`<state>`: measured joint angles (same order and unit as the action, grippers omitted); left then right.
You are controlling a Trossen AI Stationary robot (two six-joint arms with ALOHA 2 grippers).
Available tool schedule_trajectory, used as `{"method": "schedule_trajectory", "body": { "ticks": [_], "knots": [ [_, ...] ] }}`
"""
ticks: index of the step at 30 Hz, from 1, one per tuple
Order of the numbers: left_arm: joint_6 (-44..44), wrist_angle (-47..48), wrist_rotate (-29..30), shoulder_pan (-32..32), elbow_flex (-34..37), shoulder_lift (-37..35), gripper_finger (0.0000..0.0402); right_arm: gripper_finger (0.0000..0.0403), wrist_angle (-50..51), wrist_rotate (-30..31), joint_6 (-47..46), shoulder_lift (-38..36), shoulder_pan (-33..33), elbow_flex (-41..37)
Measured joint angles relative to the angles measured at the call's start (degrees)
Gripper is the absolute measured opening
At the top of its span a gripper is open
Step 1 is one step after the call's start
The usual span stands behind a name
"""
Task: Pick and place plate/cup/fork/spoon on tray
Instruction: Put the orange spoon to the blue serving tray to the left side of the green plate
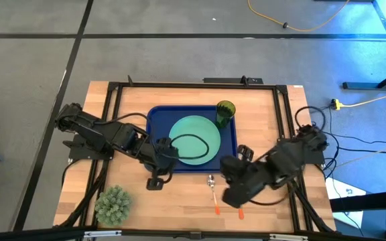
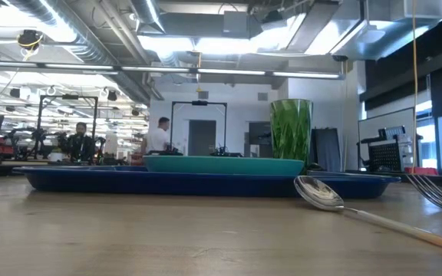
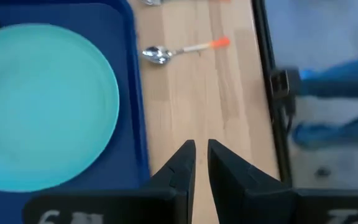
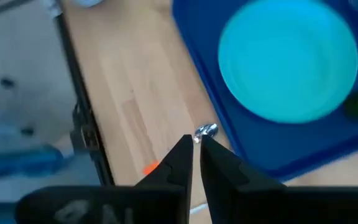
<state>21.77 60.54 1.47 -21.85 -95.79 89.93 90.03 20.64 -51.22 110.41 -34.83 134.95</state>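
Note:
The dark blue tray (image 1: 158, 124) lies mid-table. The mint-green plate (image 1: 194, 139) lies flat in it, and the olive-green cup (image 1: 225, 112) stands upright at its far right corner. The spoon (image 1: 213, 191) lies on the wood in front of the tray, bowl toward the tray; it also shows in the low view (image 2: 321, 195). The fork lies to its right; only its orange handle end (image 1: 241, 214) and its tines (image 2: 436, 192) show. My left gripper (image 3: 201, 146) is shut and empty beside the tray's near edge. My right gripper (image 4: 194, 140) is shut and empty above the spoon (image 4: 207, 131).
A spiky grey-green plant (image 1: 112, 204) stands at the near left corner. Black frame rails (image 1: 112, 120) run along the table's sides. A black cable (image 1: 200, 137) loops above the plate. People (image 2: 159, 134) are in the room beyond the table.

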Motion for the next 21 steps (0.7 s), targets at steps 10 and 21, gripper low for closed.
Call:
{"method": "schedule_trajectory", "body": {
  "ticks": [10, 21],
  "knots": [
    [27.83, -5.80, 12.17, -3.41, 0.08, 2.39, 0.0028, 0.0034, 0.03, 2.10, 17.42, -10.45, -8.84, -0.32],
    [48.55, -18.46, 19.23, -7.64, 0.07, 13.12, 0.0002, 0.0034, -0.04, 2.48, 21.74, -16.48, -17.45, -0.32]
  ]
}}
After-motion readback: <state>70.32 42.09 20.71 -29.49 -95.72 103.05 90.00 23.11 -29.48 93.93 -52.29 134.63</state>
